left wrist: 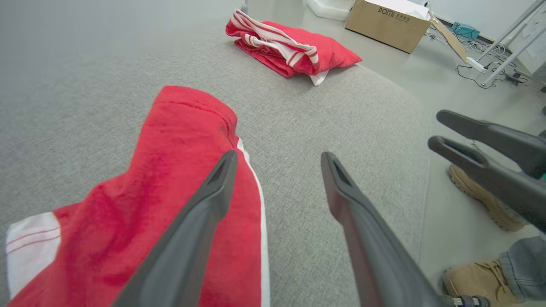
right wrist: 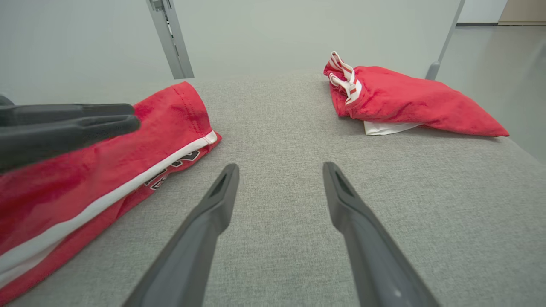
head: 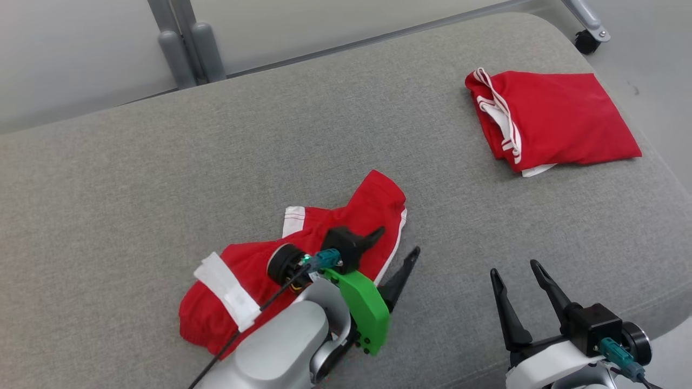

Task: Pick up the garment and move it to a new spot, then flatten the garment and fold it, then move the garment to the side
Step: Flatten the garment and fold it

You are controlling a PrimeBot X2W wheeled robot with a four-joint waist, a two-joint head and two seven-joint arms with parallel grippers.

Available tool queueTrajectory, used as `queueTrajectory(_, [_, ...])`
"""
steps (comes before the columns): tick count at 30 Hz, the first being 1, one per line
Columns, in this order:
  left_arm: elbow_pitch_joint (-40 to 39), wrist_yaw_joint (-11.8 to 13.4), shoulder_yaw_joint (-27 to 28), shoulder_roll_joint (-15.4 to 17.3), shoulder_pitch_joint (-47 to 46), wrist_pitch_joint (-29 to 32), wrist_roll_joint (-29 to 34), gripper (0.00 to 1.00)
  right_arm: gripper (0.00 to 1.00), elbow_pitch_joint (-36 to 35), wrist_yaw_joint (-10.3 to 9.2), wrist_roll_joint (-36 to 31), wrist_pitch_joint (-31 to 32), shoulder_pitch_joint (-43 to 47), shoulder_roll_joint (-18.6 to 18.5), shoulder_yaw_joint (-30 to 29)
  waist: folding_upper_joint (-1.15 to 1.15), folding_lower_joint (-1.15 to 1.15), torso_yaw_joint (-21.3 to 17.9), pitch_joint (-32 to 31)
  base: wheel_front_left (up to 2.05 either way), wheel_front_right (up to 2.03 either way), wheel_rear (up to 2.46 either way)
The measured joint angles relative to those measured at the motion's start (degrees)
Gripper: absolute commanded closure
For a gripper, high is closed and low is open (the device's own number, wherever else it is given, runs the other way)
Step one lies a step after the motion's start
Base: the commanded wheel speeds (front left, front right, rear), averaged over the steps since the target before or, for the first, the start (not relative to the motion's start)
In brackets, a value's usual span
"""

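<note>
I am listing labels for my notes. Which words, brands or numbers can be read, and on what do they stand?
"DOITTI", roughly, on the brown cardboard box; the smaller print beside it is too small to read.
Black letters on the crumpled red garment with white stripes: half hidden, unreadable.

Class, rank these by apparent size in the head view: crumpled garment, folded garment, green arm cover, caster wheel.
1. crumpled garment, though it is nearer the camera, so unsure against the next
2. folded garment
3. green arm cover
4. caster wheel

Silver L arm (head: 286, 346) w/ green plate (head: 365, 308), blk fingers (head: 401, 273)
</note>
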Motion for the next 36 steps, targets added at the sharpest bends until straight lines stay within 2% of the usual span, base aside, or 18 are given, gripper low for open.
queueTrajectory(4, [-1.79, 1.65, -2.11, -0.04, 0.67, 3.16, 0.23, 0.00, 0.00, -0.02, 0.00, 0.15, 0.00, -0.76, 0.41, -0.16, 0.00, 0.00, -1.73, 1.07, 0.00, 0.00, 0.00])
queueTrajectory(10, [1.45, 4.88, -2.59, 1.19, 0.46, 5.13, 1.07, 0.00, 0.00, 0.01, 0.00, 0.35, 0.00, -0.98, 0.91, -1.01, 0.00, 0.00, -3.98, 2.91, 0.00, 0.00, 0.00])
queueTrajectory(20, [2.55, 5.95, -2.05, 2.57, 0.12, 5.44, 0.78, 0.02, 0.00, 0.15, 0.00, 0.43, 0.00, -1.18, 1.64, -1.14, 0.00, 0.00, -3.80, 3.59, 0.00, 0.00, 0.00])
queueTrajectory(22, [2.59, 6.03, -1.96, 2.57, 0.08, 5.37, 0.60, 0.42, 0.00, 0.14, 0.00, 0.49, 0.00, -1.34, 1.66, -1.13, 0.00, 0.00, -3.64, 3.53, 0.00, 0.00, 0.00])
queueTrajectory(23, [2.64, 6.03, -1.93, 2.57, 0.04, 5.37, 0.58, 0.53, 0.00, 0.13, 0.00, 0.49, 0.00, -1.36, 1.66, -1.14, 0.00, 0.00, -3.59, 3.52, 0.00, 0.00, 0.00])
queueTrajectory(28, [2.88, 6.03, -1.92, 2.55, -0.01, 5.34, 0.32, 0.74, 0.00, 0.12, 0.00, 0.49, 0.00, -1.37, 1.68, -1.21, 0.00, 0.00, -3.53, 3.49, 0.00, 0.00, 0.00])
queueTrajectory(29, [2.92, 6.02, -1.94, 2.55, -0.01, 5.16, 0.29, 0.82, 0.00, 0.12, 0.00, 0.49, 0.00, -1.37, 1.68, -1.22, 0.00, 0.00, -3.54, 3.51, 0.00, 0.00, 0.00])
queueTrajectory(30, [3.01, 6.00, -1.98, 2.55, -0.01, 5.11, 0.27, 0.84, 0.00, 0.13, 0.00, 0.49, 0.00, -1.37, 1.68, -1.22, 0.00, 0.00, -3.57, 3.52, 0.00, 0.00, 0.00])
queueTrajectory(32, [3.24, 5.98, -1.99, 2.55, -0.02, 5.02, 0.21, 0.78, 0.00, 0.14, 0.00, 0.49, 0.00, -1.37, 1.70, -1.22, 0.00, 0.00, -3.66, 3.59, 0.00, 0.00, 0.00])
queueTrajectory(34, [3.55, 5.98, -2.02, 2.55, -0.07, 4.85, 0.21, 0.61, 0.00, 0.15, 0.00, 0.49, 0.00, -1.37, 1.70, -1.21, 0.00, 0.00, -3.76, 3.66, 0.00, 0.00, 0.00])
queueTrajectory(36, [3.81, 5.98, -2.02, 2.53, -0.25, 4.77, 0.19, 0.55, 0.00, 0.16, 0.00, 0.51, 0.00, -1.37, 1.70, -1.20, 0.00, 0.00, -3.85, 3.72, 0.00, 0.00, 0.00])
